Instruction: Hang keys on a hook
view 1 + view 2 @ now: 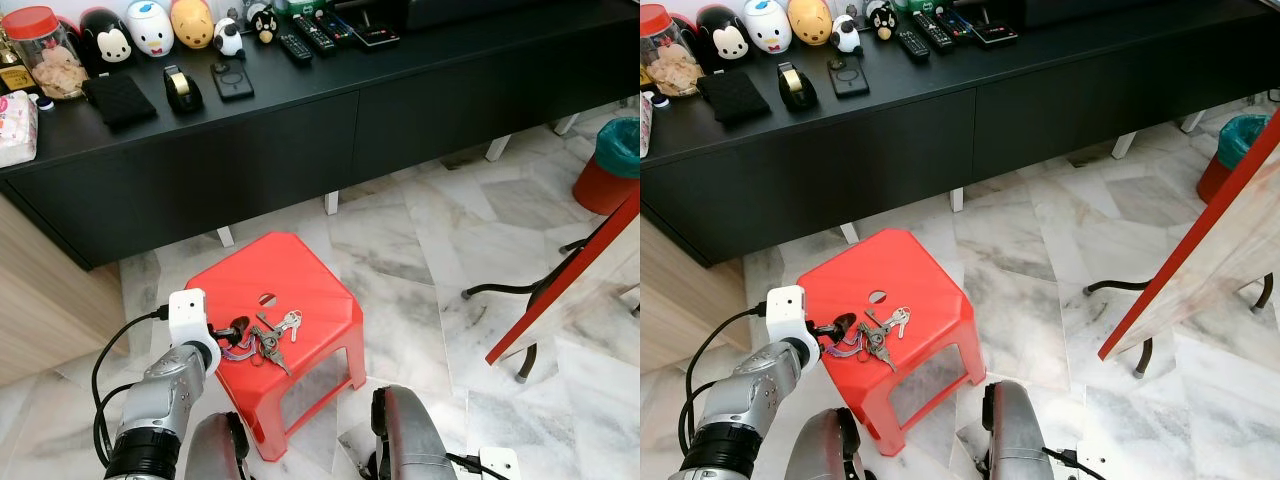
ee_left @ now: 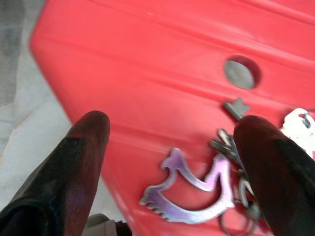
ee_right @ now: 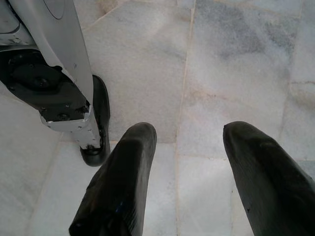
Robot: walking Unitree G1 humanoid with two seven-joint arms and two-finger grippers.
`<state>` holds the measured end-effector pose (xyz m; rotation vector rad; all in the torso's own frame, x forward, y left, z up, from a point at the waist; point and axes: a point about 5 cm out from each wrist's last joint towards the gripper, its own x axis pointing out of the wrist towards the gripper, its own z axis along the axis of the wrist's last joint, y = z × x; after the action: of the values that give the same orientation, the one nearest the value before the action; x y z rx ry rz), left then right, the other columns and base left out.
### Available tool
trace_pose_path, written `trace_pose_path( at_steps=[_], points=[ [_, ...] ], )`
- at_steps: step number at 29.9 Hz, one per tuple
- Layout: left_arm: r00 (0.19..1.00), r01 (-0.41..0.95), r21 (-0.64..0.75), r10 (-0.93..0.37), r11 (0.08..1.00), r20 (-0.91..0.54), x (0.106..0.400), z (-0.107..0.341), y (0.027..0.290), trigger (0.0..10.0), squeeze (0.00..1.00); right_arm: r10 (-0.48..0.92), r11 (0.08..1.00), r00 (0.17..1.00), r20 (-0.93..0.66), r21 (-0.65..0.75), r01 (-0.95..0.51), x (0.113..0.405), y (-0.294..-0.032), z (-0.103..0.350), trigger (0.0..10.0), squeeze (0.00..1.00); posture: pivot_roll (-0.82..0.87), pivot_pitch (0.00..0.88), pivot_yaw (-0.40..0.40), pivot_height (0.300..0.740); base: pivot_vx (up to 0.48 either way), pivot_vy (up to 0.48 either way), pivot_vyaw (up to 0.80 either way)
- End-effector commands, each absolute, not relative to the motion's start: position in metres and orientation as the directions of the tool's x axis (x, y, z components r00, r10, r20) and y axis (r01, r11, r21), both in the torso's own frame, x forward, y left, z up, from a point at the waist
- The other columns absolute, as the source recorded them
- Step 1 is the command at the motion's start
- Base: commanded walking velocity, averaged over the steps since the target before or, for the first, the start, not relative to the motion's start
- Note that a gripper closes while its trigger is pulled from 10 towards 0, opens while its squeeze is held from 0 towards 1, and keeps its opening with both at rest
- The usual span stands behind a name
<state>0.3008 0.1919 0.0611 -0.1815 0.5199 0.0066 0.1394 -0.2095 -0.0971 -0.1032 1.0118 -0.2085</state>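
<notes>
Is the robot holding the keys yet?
No, nothing is held. The left hand is open around the purple keyring of the keys lying on the red stool.

The two head views are looking forward and down from standing height, taking in the red stool (image 1: 275,290) just before the robot, the black cabinet (image 1: 300,120) beyond it and the marble floor (image 1: 420,250); the right eye is sitting slightly to the side, so the same scene is lying shifted leftward. The left wrist camera is looking along its fingers (image 2: 74,172) from very close above the stool's top, sharing the keys (image 2: 197,191) with the head views. The right wrist camera is facing straight down at floor tiles (image 3: 221,73), fairly near.
</notes>
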Motion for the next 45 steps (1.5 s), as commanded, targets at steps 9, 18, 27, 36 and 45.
trace_pose_path(
  at_steps=[9, 18, 27, 36, 45],
  points=[
    [0.787, 0.077, -0.183, -0.172, 0.98, -0.592, 0.285, 0.047, 0.177, 10.0, 0.0, -0.192, 0.981, 0.494, -0.848, -0.166, 0.096, 0.136, -0.201, -0.1, 10.0, 0.0, -0.15, 0.183, -0.012, 0.593, 0.0, 0.0, 0.0],
    [0.82, 0.105, -0.208, -0.202, 0.973, -0.536, 0.295, 0.048, 0.164, 10.0, 0.0, -0.188, 0.982, 0.494, -0.849, -0.164, 0.092, 0.136, -0.201, -0.1, 10.0, 0.0, -0.16, 0.182, -0.015, 0.593, 0.0, 0.0, 0.0],
    [0.833, 0.153, -0.19, -0.23, 0.97, -0.503, 0.303, 0.048, 0.154, 10.0, 0.0, -0.19, 0.982, 0.491, -0.85, -0.167, 0.09, 0.135, -0.203, -0.1, 10.0, 0.0, -0.16, 0.184, -0.017, 0.593, 0.0, 0.0, 0.0],
    [0.816, 0.211, -0.045, -0.201, 0.976, -0.543, 0.297, 0.035, 0.157, 10.0, 0.0, -0.185, 0.983, 0.485, -0.855, -0.165, 0.083, 0.135, -0.202, -0.101, 10.0, 0.0, -0.16, 0.187, -0.016, 0.593, 0.0, 0.0, 0.0],
    [0.817, 0.242, 0.008, -0.199, 0.97, -0.542, 0.295, 0.029, 0.157, 0.0, 0.0, -0.18, 0.984, 0.478, -0.86, -0.16, 0.081, 0.134, -0.198, -0.102, 10.0, 0.0, -0.16, 0.185, -0.014, 0.593, 0.0, 0.0, 0.0]
  ],
)
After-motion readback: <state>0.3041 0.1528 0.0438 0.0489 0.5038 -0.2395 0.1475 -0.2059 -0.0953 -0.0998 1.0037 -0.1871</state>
